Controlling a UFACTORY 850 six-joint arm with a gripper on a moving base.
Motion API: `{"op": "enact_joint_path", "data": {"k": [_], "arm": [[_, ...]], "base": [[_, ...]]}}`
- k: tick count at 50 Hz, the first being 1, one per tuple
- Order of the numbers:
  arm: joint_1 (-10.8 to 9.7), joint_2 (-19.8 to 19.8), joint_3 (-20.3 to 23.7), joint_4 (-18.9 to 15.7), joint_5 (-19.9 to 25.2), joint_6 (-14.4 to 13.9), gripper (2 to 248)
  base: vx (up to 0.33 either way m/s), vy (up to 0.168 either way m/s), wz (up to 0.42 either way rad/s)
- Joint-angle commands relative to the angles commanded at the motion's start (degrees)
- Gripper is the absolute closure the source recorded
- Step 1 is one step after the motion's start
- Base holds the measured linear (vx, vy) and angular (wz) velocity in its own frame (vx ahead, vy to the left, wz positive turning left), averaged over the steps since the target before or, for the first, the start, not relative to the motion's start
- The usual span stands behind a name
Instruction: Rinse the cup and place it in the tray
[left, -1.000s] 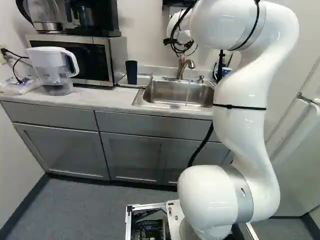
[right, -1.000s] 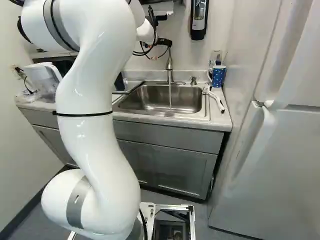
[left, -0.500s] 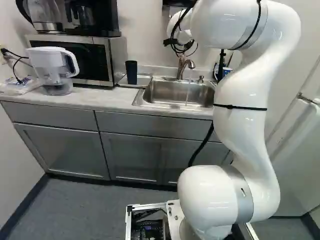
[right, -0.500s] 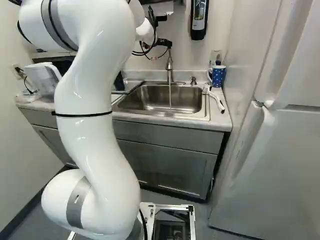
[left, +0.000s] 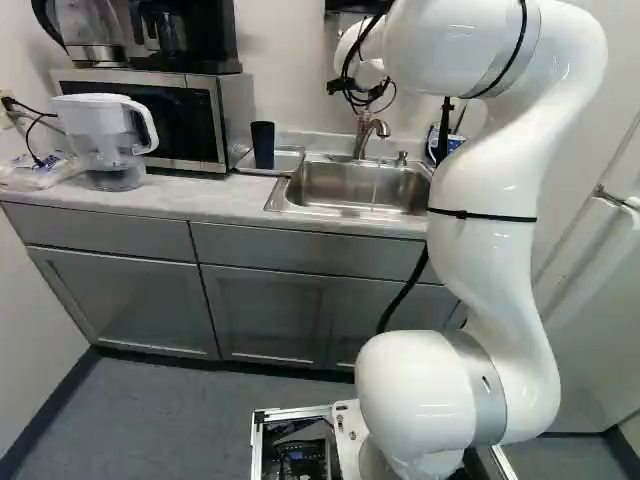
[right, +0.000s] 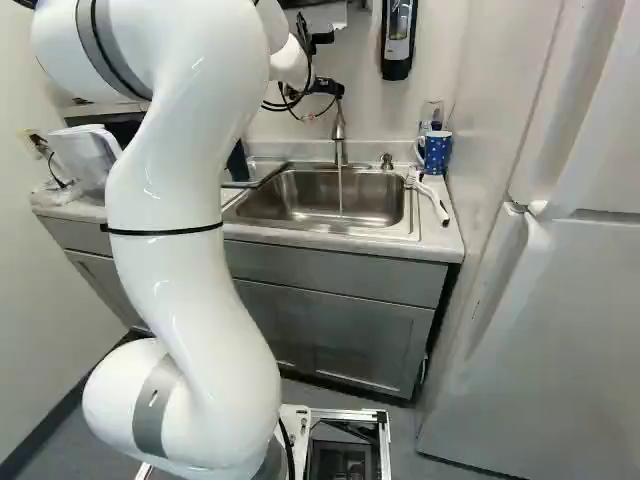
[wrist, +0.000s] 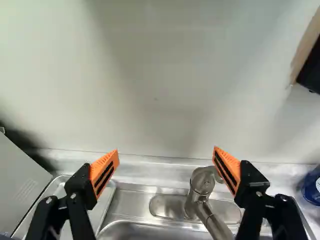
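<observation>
Above the sink, close to the wall by the faucet, my gripper (right: 328, 88) shows small in the right base view. In the wrist view the gripper (wrist: 166, 152) is open, its orange pads far apart with nothing gripped. The faucet (wrist: 202, 187) stands beyond and below the gap between them. A thin stream of water (right: 340, 195) falls into the sink (right: 290, 197). A dark cup (left: 262, 145) stands upright at the shallow metal tray (left: 288, 162), left of the sink in the left base view. That tray (wrist: 102, 200) also shows beside one finger in the wrist view.
A microwave (left: 190, 120) and a water pitcher (left: 105, 140) stand along the counter. Right of the sink are a blue dotted mug (right: 436, 152) and a white-handled brush (right: 432, 197). A soap dispenser (right: 398, 35) hangs on the wall; a fridge (right: 540, 330) stands at the right.
My arm's upper bend has shifted slightly, rightward in the left base view and leftward in the right one. The gripper has barely moved. Cup, tray and base stay put.
</observation>
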Motion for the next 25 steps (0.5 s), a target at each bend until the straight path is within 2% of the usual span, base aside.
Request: {"op": "enact_joint_path", "data": {"k": [25], "arm": [[0.0,0.23,0.27,0.0,-2.22,0.0,3]], "base": [[0.0,0.0,0.0]]}}
